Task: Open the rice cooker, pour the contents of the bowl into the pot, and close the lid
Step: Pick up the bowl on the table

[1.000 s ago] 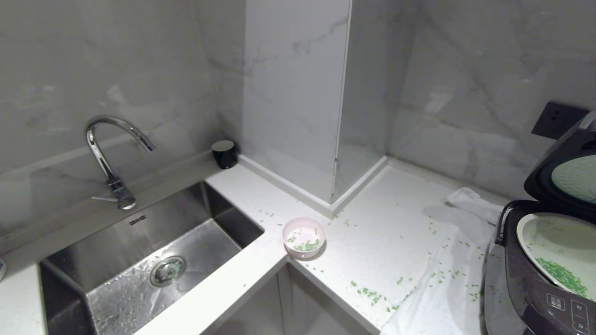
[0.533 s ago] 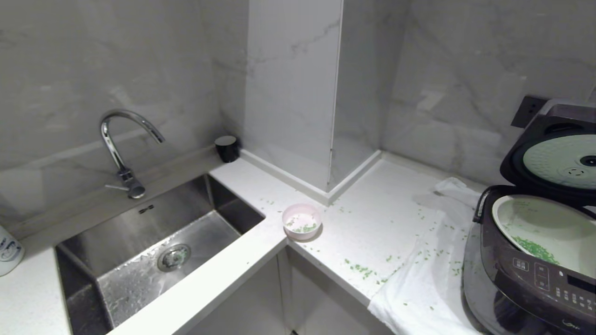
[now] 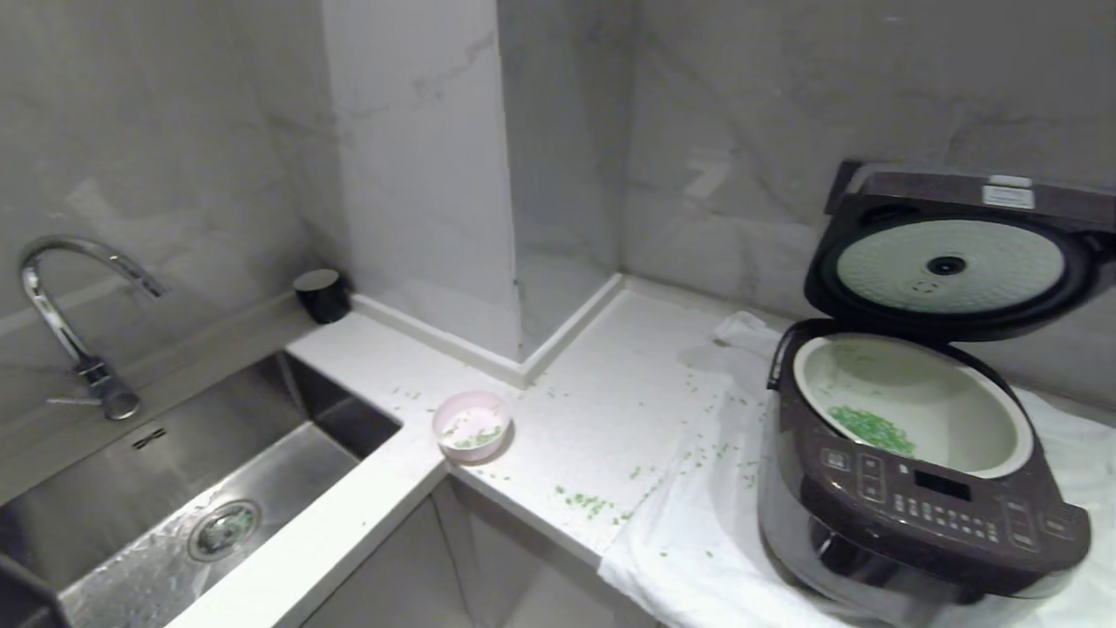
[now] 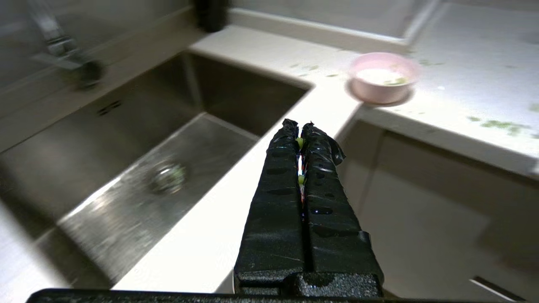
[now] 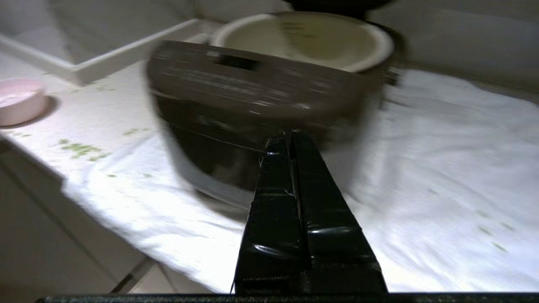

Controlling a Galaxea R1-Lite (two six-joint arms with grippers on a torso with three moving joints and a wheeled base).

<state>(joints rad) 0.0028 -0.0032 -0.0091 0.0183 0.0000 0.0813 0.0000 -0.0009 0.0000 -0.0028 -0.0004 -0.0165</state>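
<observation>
The whole view has swung toward the right since the earlier pictures, so the large dark brown-grey rice cooker now shows fully; the things themselves have not moved. It stands on a white cloth at the right end of the white counter. Its hinged lid is up, and green chopped bits lie in the cream inner pot. The small pale pink bowl sits at the counter's inner corner, beside the steel sink. More green bits are scattered near the front edge. The left gripper has its fingers nearly closed on something thin, and the right gripper has its fingers pressed together, holding nothing.
</observation>
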